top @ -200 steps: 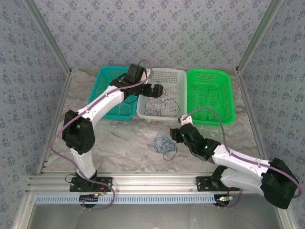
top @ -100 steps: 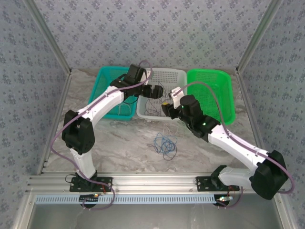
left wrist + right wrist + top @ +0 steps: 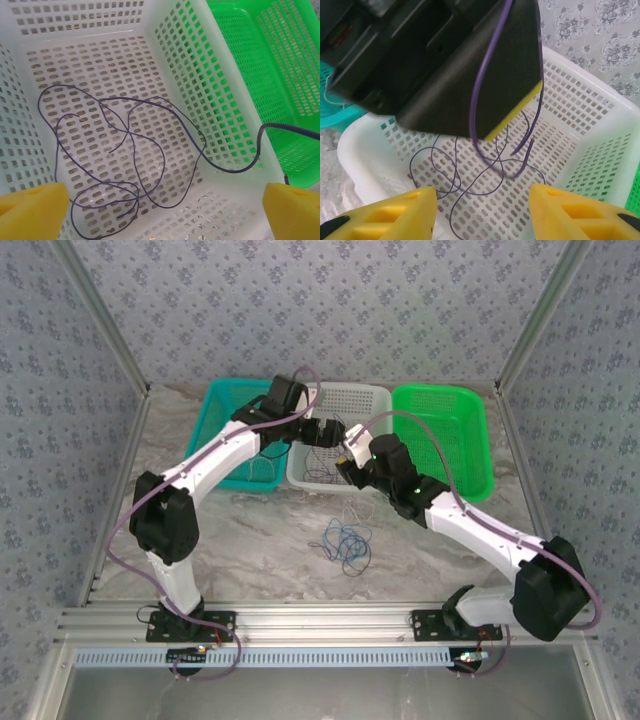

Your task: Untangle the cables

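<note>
A loose bundle of blue cables (image 3: 345,540) lies on the marble table in front of the baskets. A thin dark-purple cable (image 3: 204,145) lies in loops on the floor of the white basket (image 3: 345,390), with one end running over the rim toward the green basket. My left gripper (image 3: 334,430) hangs over that basket, open, with nothing between its yellow fingertips (image 3: 30,210). My right gripper (image 3: 480,215) is open too, high at the basket's front. Close ahead of it is the left finger pad (image 3: 515,112), with a purple strand hanging across it.
A teal basket (image 3: 225,410) stands left of the white one with a thin whitish wire inside. A green basket (image 3: 440,440) stands to the right. Both grippers crowd over the white basket. Patterned walls and metal posts close in the table.
My right arm has swung from the table's front right up to the white basket, ending beside the left gripper. The left arm and the blue bundle have stayed put.
</note>
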